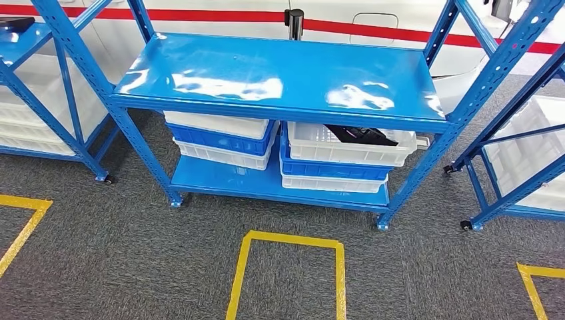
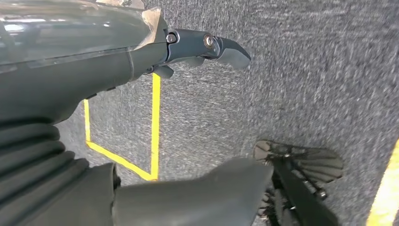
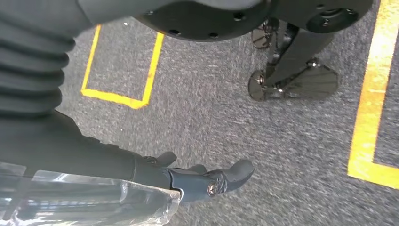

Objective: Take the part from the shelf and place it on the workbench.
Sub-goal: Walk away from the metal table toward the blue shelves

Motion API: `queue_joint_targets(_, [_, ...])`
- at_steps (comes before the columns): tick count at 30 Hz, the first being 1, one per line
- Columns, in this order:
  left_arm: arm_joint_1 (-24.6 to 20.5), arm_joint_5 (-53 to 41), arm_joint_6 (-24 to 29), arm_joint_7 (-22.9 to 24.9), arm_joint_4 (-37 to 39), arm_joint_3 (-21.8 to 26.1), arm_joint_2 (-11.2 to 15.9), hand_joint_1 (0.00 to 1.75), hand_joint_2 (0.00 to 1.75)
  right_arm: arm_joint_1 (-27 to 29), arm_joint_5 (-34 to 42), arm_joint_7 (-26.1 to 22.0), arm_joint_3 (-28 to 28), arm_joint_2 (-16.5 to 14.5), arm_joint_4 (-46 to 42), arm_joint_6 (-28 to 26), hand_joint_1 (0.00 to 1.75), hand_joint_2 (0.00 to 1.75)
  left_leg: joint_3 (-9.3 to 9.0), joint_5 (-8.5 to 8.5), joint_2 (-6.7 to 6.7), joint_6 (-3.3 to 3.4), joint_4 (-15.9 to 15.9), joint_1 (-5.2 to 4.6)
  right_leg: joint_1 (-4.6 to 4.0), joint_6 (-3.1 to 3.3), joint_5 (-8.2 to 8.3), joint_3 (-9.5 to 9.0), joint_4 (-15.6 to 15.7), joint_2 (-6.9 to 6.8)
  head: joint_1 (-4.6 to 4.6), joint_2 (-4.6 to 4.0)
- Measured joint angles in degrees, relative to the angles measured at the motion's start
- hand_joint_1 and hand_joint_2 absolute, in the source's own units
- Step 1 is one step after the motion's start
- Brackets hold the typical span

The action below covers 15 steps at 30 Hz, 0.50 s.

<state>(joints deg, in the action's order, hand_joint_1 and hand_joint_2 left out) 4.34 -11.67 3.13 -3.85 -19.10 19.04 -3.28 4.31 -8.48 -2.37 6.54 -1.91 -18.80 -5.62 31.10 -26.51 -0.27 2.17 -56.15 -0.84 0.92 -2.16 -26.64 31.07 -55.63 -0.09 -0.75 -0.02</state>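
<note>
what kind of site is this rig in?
Likely a factory or warehouse test cell: blue steel shelving rack, stacked white and blue plastic crates on its lower shelf, and yellow floor-tape boxes marked on grey carpet.

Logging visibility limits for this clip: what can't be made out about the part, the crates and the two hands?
- Dark part: head view, the top shelf board and the white crate wall cover much of it; shape unclear.
- Left crate stack: head view, contents hidden by the same board.
- Left hand: left wrist view, most fingers hidden behind the hand's own body.
- Right hand: right wrist view, a clear cover hides its lower part.
</note>
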Motion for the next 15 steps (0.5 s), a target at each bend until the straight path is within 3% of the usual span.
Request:
queue_joint_targets(9, [2.5, 9.4, -2.3, 3.0, -2.0, -12.1, 1.4, 0.0, 0.0, 2.7, 6.7, 1.7, -3.7, 1.3, -1.8, 4.4, 0.0, 0.0, -0.03, -0.07, 0.0, 0.01, 0.0, 0.0, 0.01, -0.07, -0.06, -0.09, 0.0, 0.0, -0.01, 0.0])
queue_joint_targets(15, [3.1, 11.5, -2.9, 3.6, -2.6, -15.7, 1.8, 0.0, 0.0, 3.3, 8.2, 2.3, -4.8, 1.7, -2.4, 5.5, 0.0, 0.0, -0.07, -0.13, 0.0, 0.0, 0.0, 0.0, 0.01, -0.06, -0.1, -0.05, 0.0, 0.0, 0.01, 0.0])
